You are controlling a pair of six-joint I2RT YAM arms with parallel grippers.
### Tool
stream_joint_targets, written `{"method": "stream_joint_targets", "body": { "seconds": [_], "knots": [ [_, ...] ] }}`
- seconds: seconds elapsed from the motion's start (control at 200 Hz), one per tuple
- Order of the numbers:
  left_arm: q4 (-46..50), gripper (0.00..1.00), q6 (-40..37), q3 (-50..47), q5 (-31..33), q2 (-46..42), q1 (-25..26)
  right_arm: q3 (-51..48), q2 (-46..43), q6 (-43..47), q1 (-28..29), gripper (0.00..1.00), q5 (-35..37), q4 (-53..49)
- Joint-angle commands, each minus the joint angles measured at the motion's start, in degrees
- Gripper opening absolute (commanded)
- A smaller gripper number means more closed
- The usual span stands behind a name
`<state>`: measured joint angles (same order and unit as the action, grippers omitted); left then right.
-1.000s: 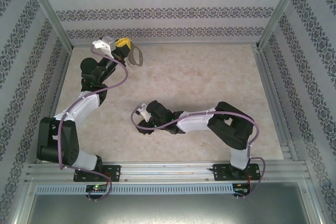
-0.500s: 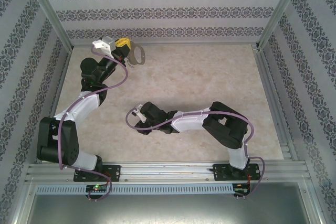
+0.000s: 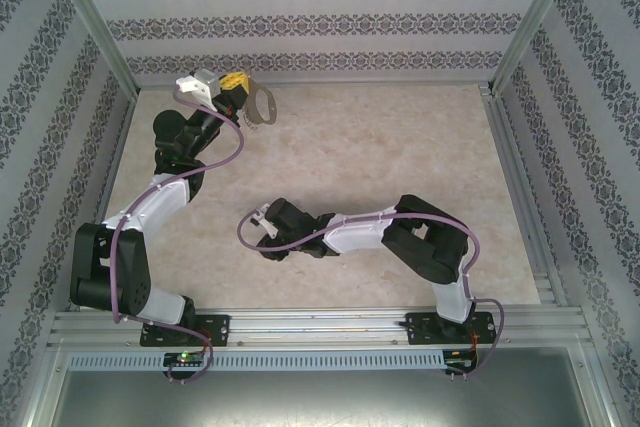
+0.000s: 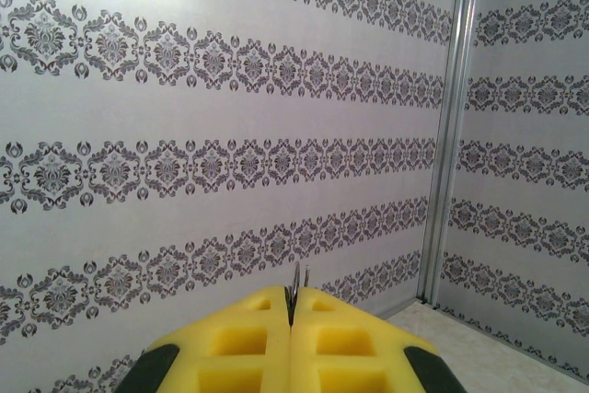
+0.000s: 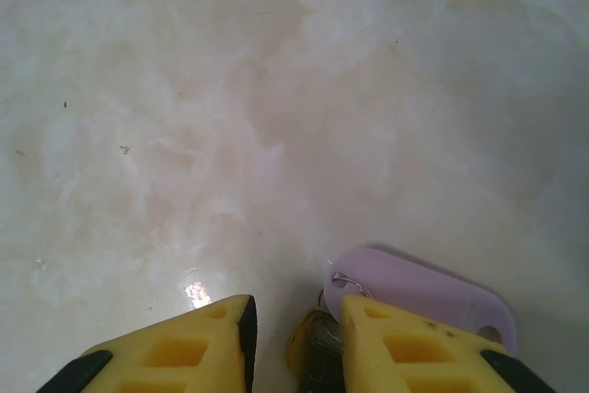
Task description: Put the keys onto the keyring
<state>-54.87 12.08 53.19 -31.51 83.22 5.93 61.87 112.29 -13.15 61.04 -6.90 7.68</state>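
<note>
Top external view: you see the left arm reaching into the upper left of the frame, close to the patterned back wall [image 3: 320, 22]. The left pincer [image 3: 242, 94] is clamped on the keyring [image 3: 263, 107], a grey metal loop that juts out to the right of the yellow tips. Left wrist view confirms the grip. The two yellow fingers [image 4: 239, 338] at the bottom edge are pressed together, and a thin metal edge of the keyring [image 4: 295, 279] stands up from the seam between them. An aluminium post [image 4: 451, 126] runs down the right of that frame.

In the top external view the right arm stretches across the lower middle of the frame. The right pincer [image 3: 262, 216] sits left of centre, over the desk [image 3: 400, 137] and well apart from the keyring.

Right wrist view: the right pincer [image 5: 296, 301] enters at the bottom edge, its jaws a narrow gap apart. The lilac key [image 5: 433, 292] lies flat on the desk [image 5: 276, 89] at the lower right of the frame. Its left end passes behind the finger on that side, and a small wire ring [image 5: 343, 281] sits at that end. A dull metal piece [image 5: 313, 347] rests in the gap against the same finger — you cannot tell what it is. Bare desk shows between it and the other finger, so the jaws are not clamped on it.
</note>
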Motion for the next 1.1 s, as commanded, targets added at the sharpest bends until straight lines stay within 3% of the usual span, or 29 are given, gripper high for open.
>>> {"method": "stream_joint_targets", "body": {
  "seconds": [0.0,0.185,0.35,0.864,0.909,0.949,1.009,1.094],
  "knots": [
    [-2.7,0.0,0.56,1.52,-1.06,-0.08,0.13,-0.25,-1.03,0.06,0.44,0.3,-0.51,-0.3],
    [-2.7,0.0,0.51,1.39,-1.01,-0.23,0.18,-0.46,-0.67,-0.25,0.49,0.22,-0.94,-0.14],
    [-2.63,0.0,0.38,1.41,-1.17,-0.19,0.22,-0.95,-0.92,-0.56,0.45,0.0,-1.23,0.31],
    [-2.56,0.0,0.31,1.24,-1.19,-0.51,0.24,-6.65,-8.05,-6.01,-4.68,0.0,-8.53,7.35],
    [-2.54,0.0,0.3,1.18,-1.18,-0.46,0.22,-6.34,-7.81,-6.24,-4.7,0.2,-8.88,6.86],
    [-2.53,0.0,0.29,1.13,-1.1,-0.52,0.23,-6.08,-7.47,-6.64,-4.7,0.31,-9.23,6.64],
    [-2.55,0.0,0.32,1.16,-1.18,-0.56,0.29,-5.72,-6.8,-7.18,-4.7,0.39,-10.12,6.63],
    [-2.53,0.0,0.32,1.26,-1.16,-0.6,0.19,-5.18,-5.8,-8.06,-4.7,0.4,-11.89,6.78]
  ]
}}
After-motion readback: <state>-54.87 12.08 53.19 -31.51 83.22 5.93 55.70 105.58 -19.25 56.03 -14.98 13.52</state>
